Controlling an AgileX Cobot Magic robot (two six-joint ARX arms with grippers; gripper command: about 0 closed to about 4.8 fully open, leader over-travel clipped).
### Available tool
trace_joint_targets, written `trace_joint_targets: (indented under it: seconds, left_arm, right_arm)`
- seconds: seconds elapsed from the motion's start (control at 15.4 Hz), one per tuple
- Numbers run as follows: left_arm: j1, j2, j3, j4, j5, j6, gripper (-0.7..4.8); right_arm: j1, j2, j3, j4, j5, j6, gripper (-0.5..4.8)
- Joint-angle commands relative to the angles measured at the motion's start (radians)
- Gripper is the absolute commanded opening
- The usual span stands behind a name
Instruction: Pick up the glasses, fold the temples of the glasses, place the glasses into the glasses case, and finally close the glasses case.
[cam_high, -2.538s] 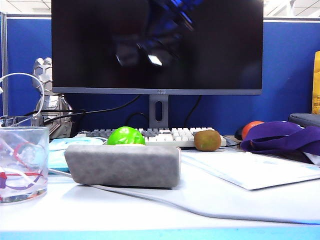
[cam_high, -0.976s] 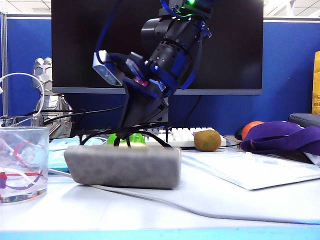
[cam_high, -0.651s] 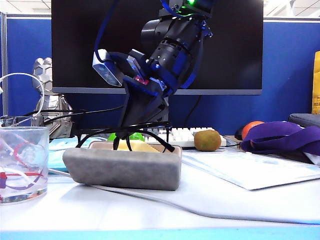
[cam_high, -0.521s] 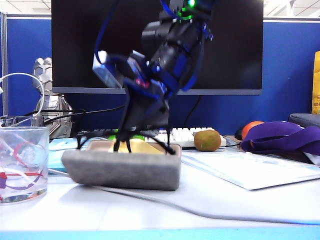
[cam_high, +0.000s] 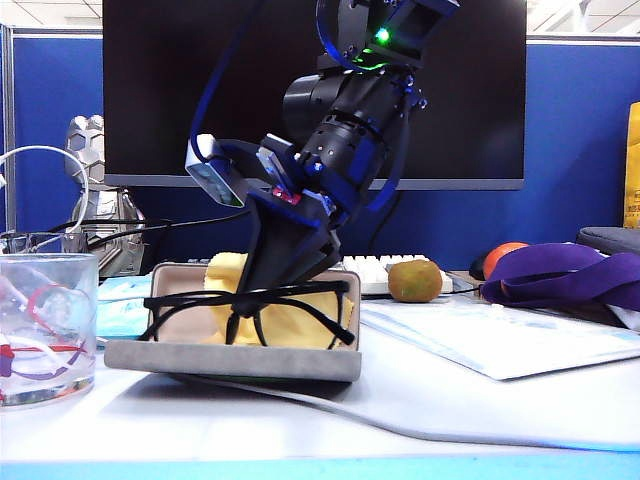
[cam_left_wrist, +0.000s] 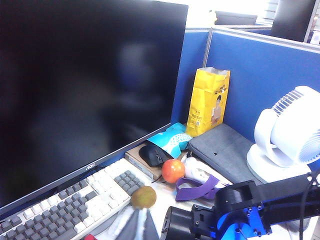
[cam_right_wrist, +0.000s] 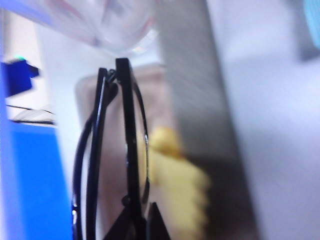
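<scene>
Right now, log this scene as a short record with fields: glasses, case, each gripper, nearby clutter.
glasses: folded glasses, held over the open case
case: glasses case open, lid tipped back, yellow cloth inside
right gripper: right gripper shut on the glasses, above the case
left gripper: not in view
clutter: kiwi, keyboard, clear cup
stage: glasses not yet released

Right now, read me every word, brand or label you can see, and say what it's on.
"AOC": on the monitor's lower bezel, small but readable.
Yellow bag: printed text too small to read.
Keyboard: key legends too small to read.
Glasses case and glasses: no marking visible.
</scene>
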Motion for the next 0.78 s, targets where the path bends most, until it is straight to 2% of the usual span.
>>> trace_joint_targets:
  seconds: [0.07,0.26,0.59,0.65,0.72,0.78]
  left_arm:
    - [0.001,0.001,0.002,0.010,0.002,0.004,-0.05]
    - [0.001,0.002,0.002,0.000,0.001,0.005,-0.05]
    - [0.001,0.002,0.002,-0.006,0.001,0.005,-0.05]
    - [0.001,0.002,0.002,-0.006,0.001,0.005,-0.05]
    - [0.001,0.002,0.002,-0.006,0.001,0.005,-0.05]
    - [0.001,0.002,0.002,-0.006,0.001,0.005,-0.05]
  right_arm:
    - [0.003,0.002,-0.003,0.009,-0.081,-0.010,-0.01]
    - [0.003,0.017,-0.018,0.002,-0.075,-0.010,-0.01]
    - [0.013,0.035,-0.018,0.011,-0.004,-0.009,0.02]
    - [0.014,0.035,-0.017,0.009,-0.003,-0.008,0.51]
    - [0.014,0.035,-0.017,0.009,-0.002,-0.002,1.30]
    - [0.015,0.035,-0.017,0.006,-0.002,0.002,1.54]
